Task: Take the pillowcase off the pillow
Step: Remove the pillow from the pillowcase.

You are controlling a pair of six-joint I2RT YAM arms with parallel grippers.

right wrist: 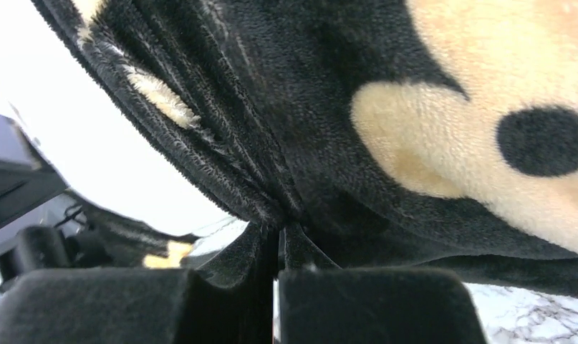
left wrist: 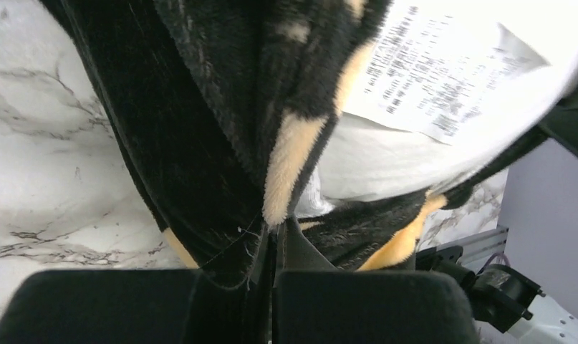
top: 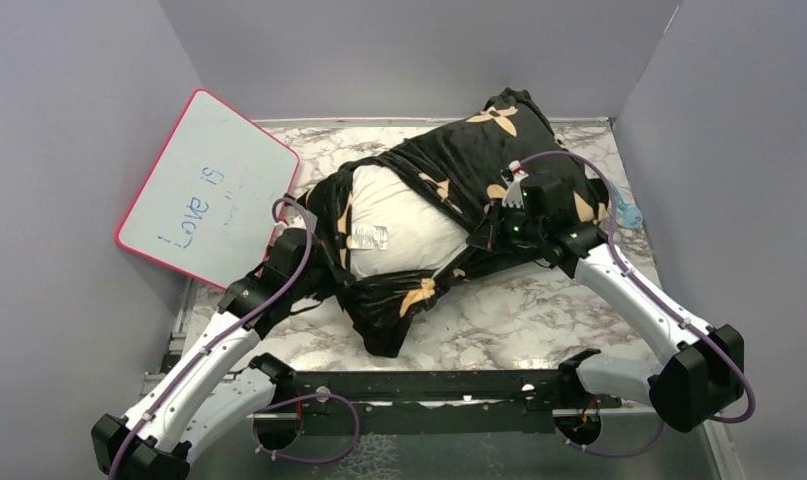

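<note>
Roughly half of the job is being judged as done. The pillow (top: 404,222) is lying diagonally at the middle of the desk (top: 539,320), and its off-white near-left part, with the small tag (top: 367,238), is showing bare through the stretched opening of the pillowcase (top: 479,140). The pillow's far-right end is being covered fully by the black flowered fabric, and a band of the same fabric is being wrapped around the near edge, so the cover is not yet fully on. The left jaws are being held closed on a fold of the pillowcase at the near-left side, close to the tag, as the left wrist view shows. The right jaws are being held closed on a bunched pleat of the pillowcase at the right rim of the opening, as the right wrist view shows. What is left, as judged: the opening is needing to be pulled over the exposed near-left end while the pillow is being kept in place. The whiteboard (top: 209,190) is leaning just beside the pillowcase's left edge; contact cannot be told.
</note>
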